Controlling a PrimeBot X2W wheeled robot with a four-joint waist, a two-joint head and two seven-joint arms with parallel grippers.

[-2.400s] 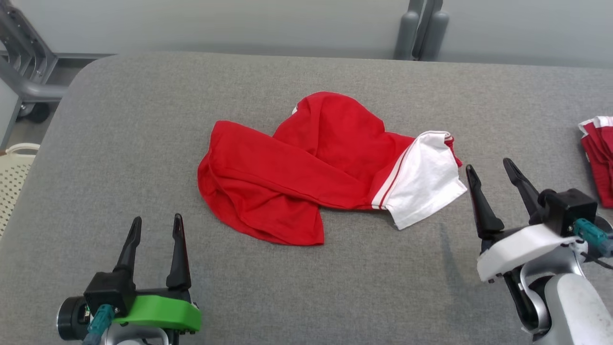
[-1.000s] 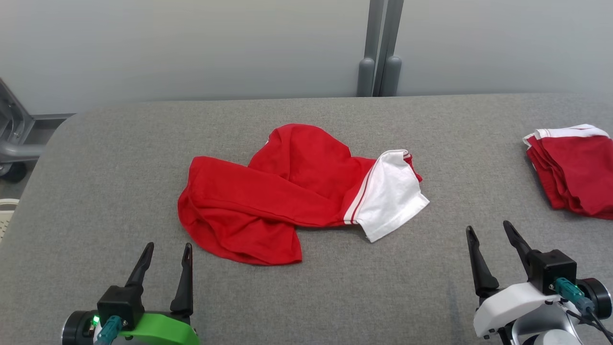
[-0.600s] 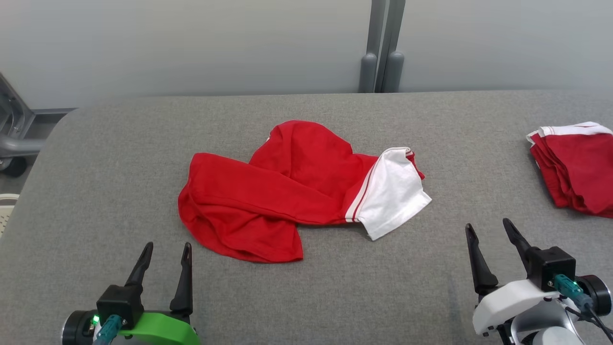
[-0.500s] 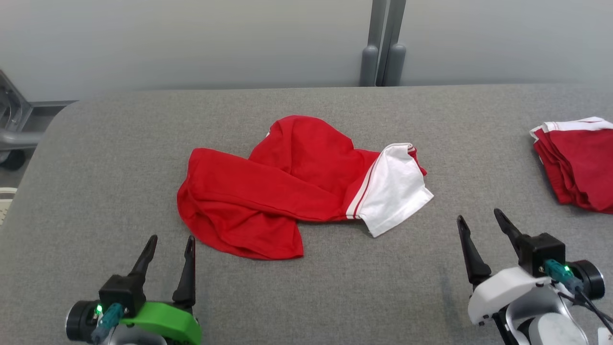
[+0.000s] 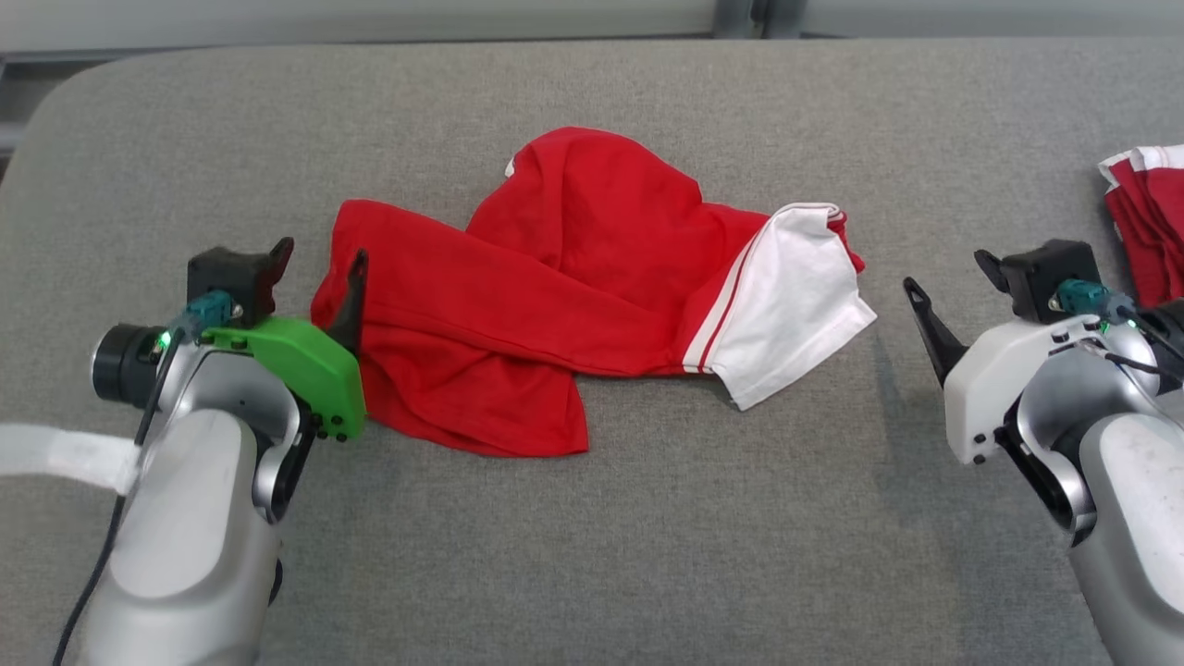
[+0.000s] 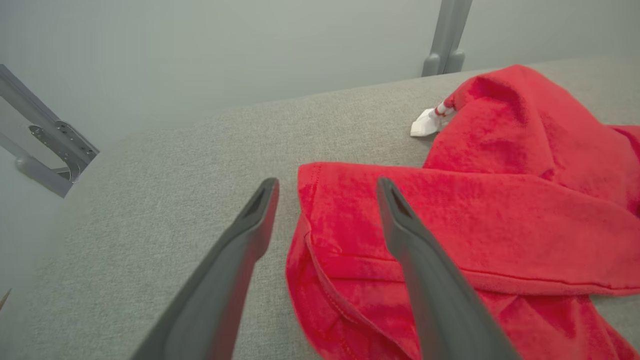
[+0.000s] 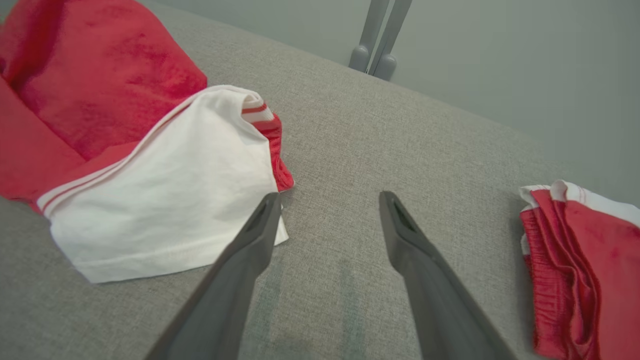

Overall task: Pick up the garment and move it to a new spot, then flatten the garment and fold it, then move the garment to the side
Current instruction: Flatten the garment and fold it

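Note:
A crumpled red garment (image 5: 555, 287) with a white sleeve (image 5: 795, 305) lies mid-table. My left gripper (image 5: 321, 252) is open at its left edge. In the left wrist view the left gripper (image 6: 327, 184) straddles that edge, with one finger (image 6: 400, 225) above the red garment (image 6: 500, 215) and the other over bare table. My right gripper (image 5: 945, 273) is open just right of the sleeve, not touching it. In the right wrist view the right gripper (image 7: 330, 196) has its left finger (image 7: 260, 225) beside the corner of the white sleeve (image 7: 165, 200).
The grey fabric table (image 5: 647, 555) has open room in front of the garment. A folded red and white garment (image 5: 1142, 213) lies at the right edge, close behind my right wrist, and the right wrist view shows this folded garment (image 7: 590, 260) too. The table's far edge runs along the top.
The head camera has tilted down. Both arms have reached forward: the left gripper now meets the garment's left edge and the right gripper has come up beside the white sleeve. The garment lies unchanged.

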